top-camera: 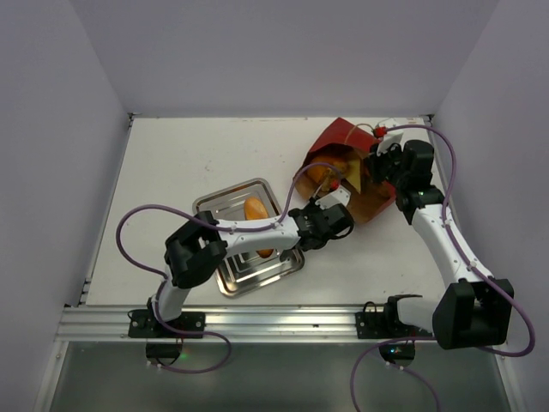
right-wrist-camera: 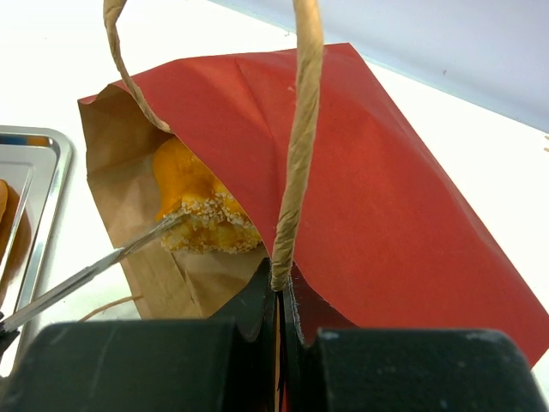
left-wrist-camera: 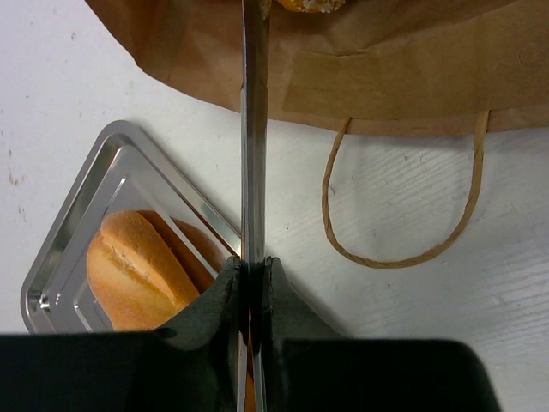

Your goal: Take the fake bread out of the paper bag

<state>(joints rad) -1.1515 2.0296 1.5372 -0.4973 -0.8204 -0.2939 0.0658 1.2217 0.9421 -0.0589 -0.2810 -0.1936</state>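
Orange bread in bag meets left fingers' clamped tongs; right fingers pinch bag.

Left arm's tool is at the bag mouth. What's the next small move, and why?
Probably ease the metal tool a little deeper onto the sesame-topped bread before any pull. Its tip only meets the bread's near edge, just inside the paper bag. The right gripper holds the bag open by its handle, and the left gripper is shut on the tool.
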